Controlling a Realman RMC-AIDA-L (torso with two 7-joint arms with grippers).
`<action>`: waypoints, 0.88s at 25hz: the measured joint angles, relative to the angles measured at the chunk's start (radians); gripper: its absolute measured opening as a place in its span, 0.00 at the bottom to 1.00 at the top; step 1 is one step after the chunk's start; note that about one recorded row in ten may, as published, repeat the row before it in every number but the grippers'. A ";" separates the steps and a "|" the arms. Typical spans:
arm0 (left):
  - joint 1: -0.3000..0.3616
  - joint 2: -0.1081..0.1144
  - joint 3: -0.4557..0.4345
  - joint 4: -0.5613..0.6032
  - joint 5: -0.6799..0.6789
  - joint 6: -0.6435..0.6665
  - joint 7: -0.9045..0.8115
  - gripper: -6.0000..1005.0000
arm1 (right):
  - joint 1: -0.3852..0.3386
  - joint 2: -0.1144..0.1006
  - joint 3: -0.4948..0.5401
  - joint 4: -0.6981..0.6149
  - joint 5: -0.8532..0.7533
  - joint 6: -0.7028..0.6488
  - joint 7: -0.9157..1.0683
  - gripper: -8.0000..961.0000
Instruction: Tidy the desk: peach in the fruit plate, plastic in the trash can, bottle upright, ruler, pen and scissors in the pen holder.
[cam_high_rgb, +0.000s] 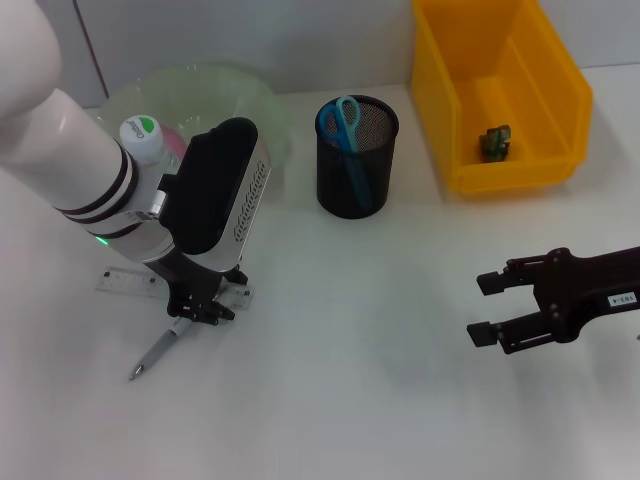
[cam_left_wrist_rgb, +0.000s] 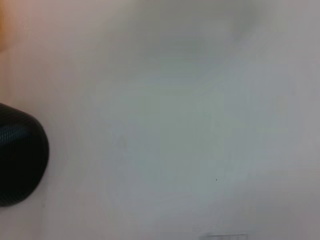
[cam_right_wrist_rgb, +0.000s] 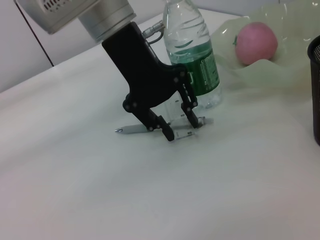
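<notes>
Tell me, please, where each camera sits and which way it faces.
Head view: high on the robot, looking down at the desk; both arms show, left hand over the pen, right hand idle.
Left wrist view: close above bare desk; pen holder at the edge.
Right wrist view: low, facing the left hand, pen, bottle; shared with head view.

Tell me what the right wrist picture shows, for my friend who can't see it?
The left tool reaches down over a pen lying on the white table, one finger on each side. Behind it stand an upright water bottle and a pink peach in a pale green fruit plate.
</notes>
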 joint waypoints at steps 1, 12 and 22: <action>0.000 0.000 0.000 0.000 0.000 0.000 0.000 0.42 | 0.000 0.000 -0.002 0.000 0.000 0.000 0.000 0.85; 0.005 0.000 0.000 -0.006 -0.004 -0.020 0.011 0.41 | -0.001 0.000 -0.006 0.000 0.000 0.001 0.001 0.85; 0.007 0.001 0.001 -0.008 -0.006 -0.023 0.016 0.39 | 0.003 0.000 -0.008 0.000 0.000 0.001 0.004 0.85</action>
